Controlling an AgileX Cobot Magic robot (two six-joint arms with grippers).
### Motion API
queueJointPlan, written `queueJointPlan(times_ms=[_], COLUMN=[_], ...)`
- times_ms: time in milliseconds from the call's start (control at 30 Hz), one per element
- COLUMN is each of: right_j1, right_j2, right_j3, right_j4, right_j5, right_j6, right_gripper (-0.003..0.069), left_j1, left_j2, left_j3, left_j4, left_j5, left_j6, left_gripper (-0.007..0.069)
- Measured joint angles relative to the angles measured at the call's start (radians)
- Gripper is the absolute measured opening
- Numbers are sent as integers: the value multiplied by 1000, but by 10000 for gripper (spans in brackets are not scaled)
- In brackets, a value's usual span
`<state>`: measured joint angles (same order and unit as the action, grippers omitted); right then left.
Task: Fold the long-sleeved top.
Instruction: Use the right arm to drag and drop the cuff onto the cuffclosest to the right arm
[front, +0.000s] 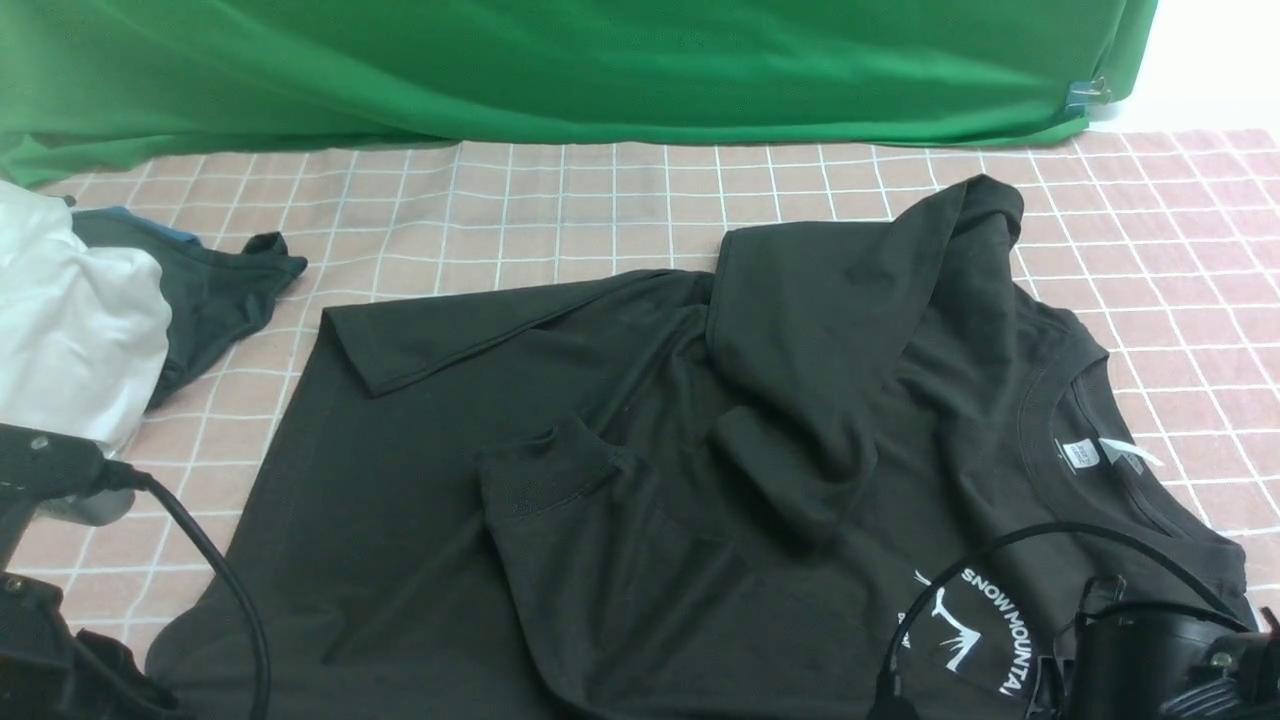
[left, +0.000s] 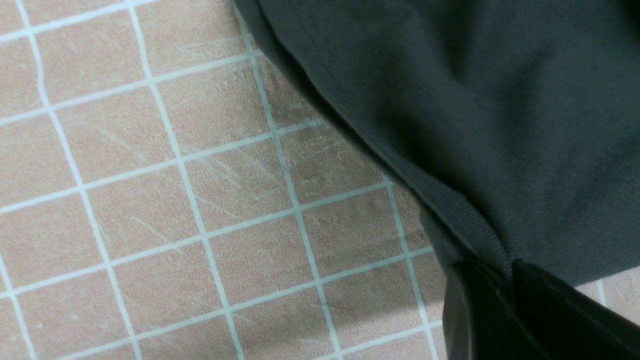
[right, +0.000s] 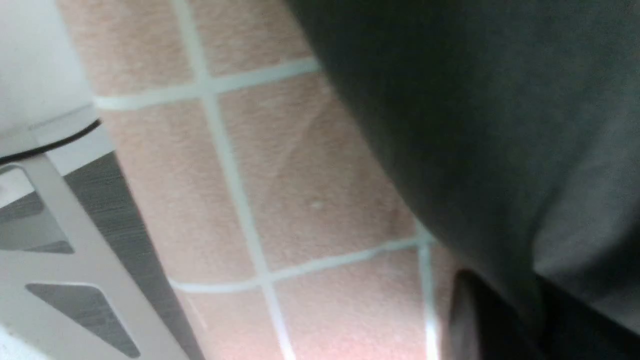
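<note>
The matte black left arm housing (front: 45, 465) bears a silver screw (front: 38, 441) and a thick black looping cable (front: 225, 590). The glossy black right arm housing (front: 1150, 660) has thin black arcing cables (front: 1040, 532). The left gripper (left: 510, 305) is black.

the long-sleeved top (front: 640, 480) is plain black soft knit and fills the middle and lower right of the front view, lying sideways: ribbed round neck with a small white label at the right, hem at the left. both cuffed sleeves are folded in over the body, cuffs near the centre. a white round print shows at the lower right.
</note>
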<state>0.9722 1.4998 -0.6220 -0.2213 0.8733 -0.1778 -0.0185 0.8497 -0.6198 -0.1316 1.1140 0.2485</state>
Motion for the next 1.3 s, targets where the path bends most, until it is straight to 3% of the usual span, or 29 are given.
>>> queueJointPlan(times_ms=[200, 367, 567, 667, 700, 833, 933, 1000, 1133, 1200, 1300], right_j1=[0, 0, 0, 0, 0, 0, 0, 0, -26, -65, -200], right_j2=[-89, -174, -191, -191, -191, -197, -209, -225, -233, -219, -146], right_j3=[-21, -15, 45, 62, 63, 58, 30, -15, -149, -195, -316], right_j4=[62, 246, 313, 318, 318, 317, 311, 284, 177, 166, 169], right_j5=[177, 296, 265, 234, 228, 220, 235, 242, 201, 164, 26], right_j6=[4, -35, -54, -52, -47, -34, -12, 39, 178, 194, 209], right_gripper=[50, 50, 53, 114, 165, 512, 610, 599, 469, 444, 432], left_j1=[0, 0, 0, 0, 0, 0, 0, 0, 0, 0, 0], left_j2=[-1, -27, -77, -94, -97, -98, -98, -98, -98, -98, -98], left_j3=[0, 0, 0, 0, 0, 0, 0, 0, 0, 0, 0], left_j4=[-2, -3, -3, 5, 11, 17, 18, 23, 27, 27, 27], left_j5=[59, 102, 105, 105, 106, 108, 108, 108, 108, 108, 108], left_j6=[0, 0, 0, 0, 0, -2, 0, 0, 0, 0, 0], left_gripper=[50, 50, 50, 50, 50, 50, 50, 50, 50, 50, 50])
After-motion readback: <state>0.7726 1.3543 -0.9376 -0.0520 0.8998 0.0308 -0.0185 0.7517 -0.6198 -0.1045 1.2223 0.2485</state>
